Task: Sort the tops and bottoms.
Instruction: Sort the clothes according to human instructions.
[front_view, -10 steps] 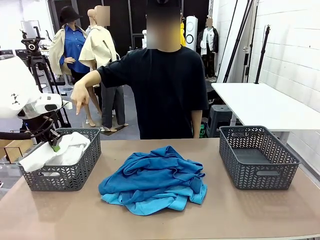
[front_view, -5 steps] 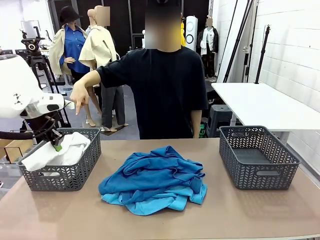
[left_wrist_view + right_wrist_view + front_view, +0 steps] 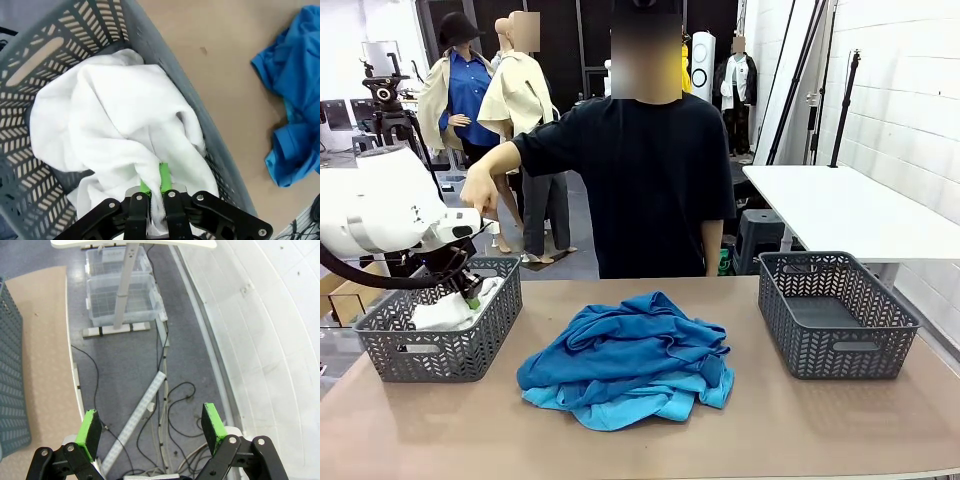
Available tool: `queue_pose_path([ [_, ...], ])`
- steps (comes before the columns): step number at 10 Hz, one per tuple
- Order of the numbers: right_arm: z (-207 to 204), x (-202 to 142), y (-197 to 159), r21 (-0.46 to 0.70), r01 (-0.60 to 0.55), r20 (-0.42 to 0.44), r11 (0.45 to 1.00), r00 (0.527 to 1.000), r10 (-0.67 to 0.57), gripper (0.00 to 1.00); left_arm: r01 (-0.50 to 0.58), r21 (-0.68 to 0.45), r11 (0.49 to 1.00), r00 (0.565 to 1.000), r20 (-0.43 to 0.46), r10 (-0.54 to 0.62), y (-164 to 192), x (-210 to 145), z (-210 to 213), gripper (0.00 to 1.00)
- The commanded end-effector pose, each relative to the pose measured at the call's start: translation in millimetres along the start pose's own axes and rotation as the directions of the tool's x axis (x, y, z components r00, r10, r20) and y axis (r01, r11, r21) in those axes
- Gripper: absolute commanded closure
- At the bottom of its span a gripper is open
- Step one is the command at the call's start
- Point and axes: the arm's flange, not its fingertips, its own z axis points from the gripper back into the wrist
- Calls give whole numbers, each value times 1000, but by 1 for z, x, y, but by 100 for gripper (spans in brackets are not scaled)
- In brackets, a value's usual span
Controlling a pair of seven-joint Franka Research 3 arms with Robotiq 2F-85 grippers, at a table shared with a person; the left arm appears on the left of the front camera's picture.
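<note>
Down inside the left basket (image 3: pixel 440 350), the left gripper (image 3: pixel 471 293) was clenched on a fold of the white shirt (image 3: pixel 110 115), its green pads (image 3: pixel 164 175) pressed together with cloth bunched between them. From the left wrist, most of that shirt lay heaped on the basket floor, and a part near the pads rode up against the mesh wall. Across the table (image 3: pixel 420 430), the person's hand (image 3: pixel 480 190) pointed a finger downward above the far side of that same basket. The step in hand looked like dropping this top where it belonged, and it seemed nearly done. To finish it cleanly, the jaws should part only while the pinched fold hangs well below the rim, and the arm should then rise straight up, slowly. Soft cotton tends to cling to rubbery pads, so a quick or slanted pull might drag a sleeve over the wall. The blue shirts (image 3: pixel 625 365) waited in a tangled pile at the middle of the table, darker ones over paler ones, well apart from both baskets. They would need a pinch on a single layer to come away one at a time. The right gripper (image 3: pixel 152 427) was spread wide and held nothing, aimed at the floor beyond the table's edge, with the right basket (image 3: pixel 835 315) standing on the table.
</note>
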Motion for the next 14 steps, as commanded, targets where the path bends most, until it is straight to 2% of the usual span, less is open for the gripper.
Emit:
queue_pose_path([
  [1,0,-1,1,1,-9,-5,1000,1000,9,0,16,-9,1000,1000,-9,-16,11,-2,-18,100],
  [4,0,-1,1,1,-9,-5,1000,1000,9,0,11,-52,999,996,-85,-16,10,-25,-48,100],
  [6,0,-1,1,1,-9,-5,1000,1000,9,0,1,-53,999,995,-98,-6,11,-32,-57,100],
  [7,0,-1,1,1,-9,-5,1000,1000,9,0,1,-66,998,996,-89,-7,12,-32,-54,97],
  [8,0,-1,1,1,-9,-5,1000,1000,9,0,5,-66,998,997,-78,-10,12,-30,-49,80],
  [12,0,-1,1,1,-9,-5,1000,1000,9,0,-29,-69,997,999,-43,26,24,-26,-28,0],
  [14,0,-1,1,1,-9,-5,1000,1000,9,0,-47,-69,997,999,-9,46,30,-25,-10,0],
])
